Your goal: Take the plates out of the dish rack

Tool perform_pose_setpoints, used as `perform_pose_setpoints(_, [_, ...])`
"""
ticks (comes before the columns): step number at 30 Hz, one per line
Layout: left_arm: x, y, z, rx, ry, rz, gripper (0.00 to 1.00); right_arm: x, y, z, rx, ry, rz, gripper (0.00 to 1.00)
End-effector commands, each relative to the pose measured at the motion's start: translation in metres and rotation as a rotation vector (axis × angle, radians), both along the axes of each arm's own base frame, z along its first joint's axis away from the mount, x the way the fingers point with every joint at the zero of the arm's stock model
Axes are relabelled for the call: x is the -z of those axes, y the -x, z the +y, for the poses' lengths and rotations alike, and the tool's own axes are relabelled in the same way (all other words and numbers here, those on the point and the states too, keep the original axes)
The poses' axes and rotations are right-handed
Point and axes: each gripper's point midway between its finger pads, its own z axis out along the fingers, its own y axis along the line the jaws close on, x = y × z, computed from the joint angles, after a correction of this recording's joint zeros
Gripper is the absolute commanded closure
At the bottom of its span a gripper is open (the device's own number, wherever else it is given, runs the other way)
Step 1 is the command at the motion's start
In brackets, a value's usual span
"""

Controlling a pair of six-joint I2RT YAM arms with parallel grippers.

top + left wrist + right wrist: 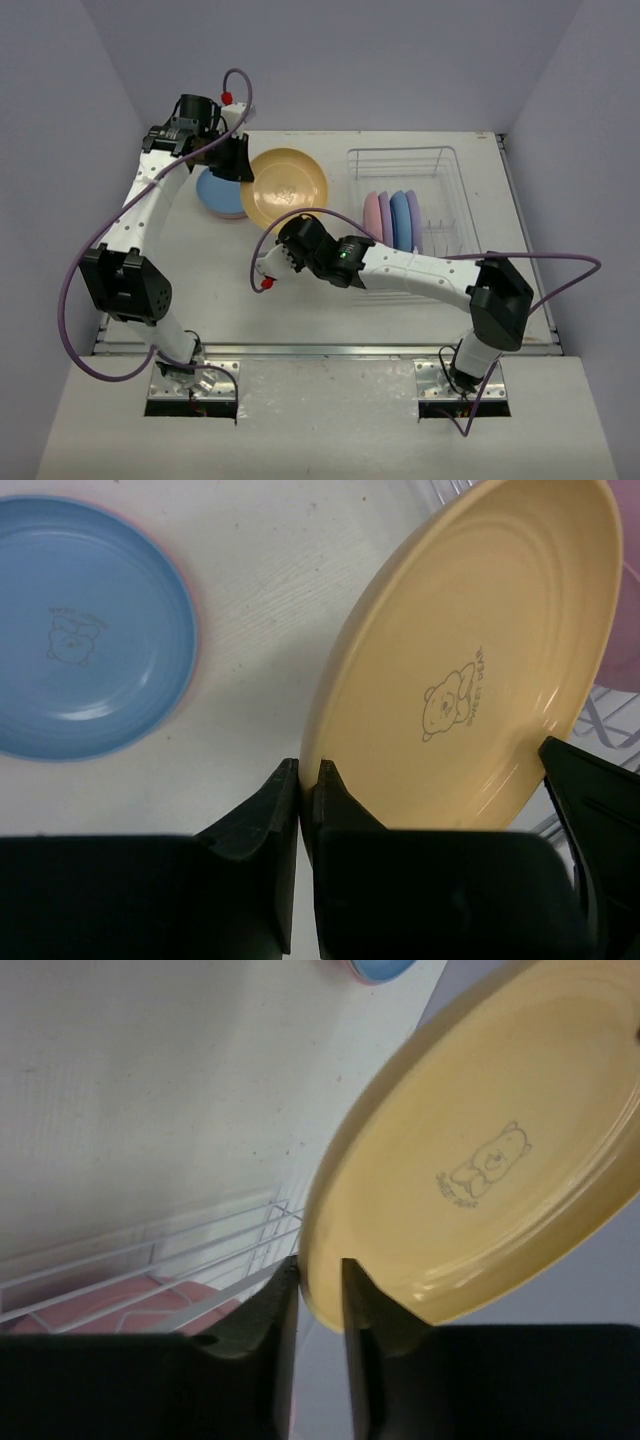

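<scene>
- The yellow plate (285, 187) hangs tilted above the bench (330, 290), at mid-bench in the top view, with the dish rack (400, 150) at its 3 o'clock. It is clear of the wire and touches no other plate.
- The left gripper (232, 160) meets the plate's rim at about 10 o'clock. In the left wrist view its jaws are pinched tight on the rim, so this arm carries the plate.
- The right gripper (285, 232) reaches the rim at about 6 o'clock. Its jaws stand narrow on either side of the edge, and I cannot tell whether they press on it.
- Two grips on opposite parts of one rim read as a hand-over. The rack lies on the right arm's side, the stack on the left arm's.
- The blue plate (215, 190) lies flat at the yellow plate's 9 o'clock, with a pink edge showing beneath it. That looks like the stack the yellow one is bound for.
- The racked plates (395, 220), pink, lilac and blue, stand on edge between the dividers, so the unloading is only partly done.
</scene>
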Motion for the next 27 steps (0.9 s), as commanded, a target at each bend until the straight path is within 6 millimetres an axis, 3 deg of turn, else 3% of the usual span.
perform_pose_setpoints(1, [-0.011, -0.015, 0.011, -0.031, -0.002, -0.068, 1.00, -0.054, -0.010, -0.016, 0.094, -0.166, -0.106, 0.68])
perform_pose_setpoints(3, [-0.010, -0.023, 0.015, -0.044, 0.036, -0.058, 1.00, -0.055, -0.015, -0.029, 0.143, -0.206, -0.080, 0.57])
perform_pose_setpoints(5, [-0.010, -0.037, 0.025, -0.078, 0.081, -0.047, 1.00, -0.068, -0.020, -0.045, 0.198, -0.259, -0.050, 0.43])
perform_pose_setpoints(7, [-0.010, -0.052, 0.049, -0.141, 0.126, -0.040, 1.00, -0.083, -0.028, -0.064, 0.268, -0.335, -0.013, 0.29])
perform_pose_setpoints(11, [0.003, -0.079, 0.082, -0.237, 0.199, 0.001, 1.00, -0.122, -0.040, -0.115, 0.468, -0.567, 0.131, 0.16])
perform_pose_setpoints(16, [0.038, -0.107, 0.102, -0.320, 0.183, 0.023, 1.00, -0.135, -0.040, -0.192, 0.750, -0.891, 0.409, 0.14])
perform_pose_setpoints(20, [0.066, -0.127, 0.126, -0.431, 0.144, 0.045, 1.00, -0.115, -0.032, -0.248, 0.963, -1.103, 0.644, 0.15])
perform_pose_setpoints(22, [0.073, -0.136, 0.137, -0.462, 0.141, 0.051, 1.00, -0.108, -0.028, -0.269, 1.029, -1.187, 0.744, 0.16])
perform_pose_setpoints(27, [0.115, -0.147, 0.168, -0.546, 0.073, 0.113, 1.00, -0.090, -0.011, -0.311, 1.123, -1.396, 1.013, 0.18])
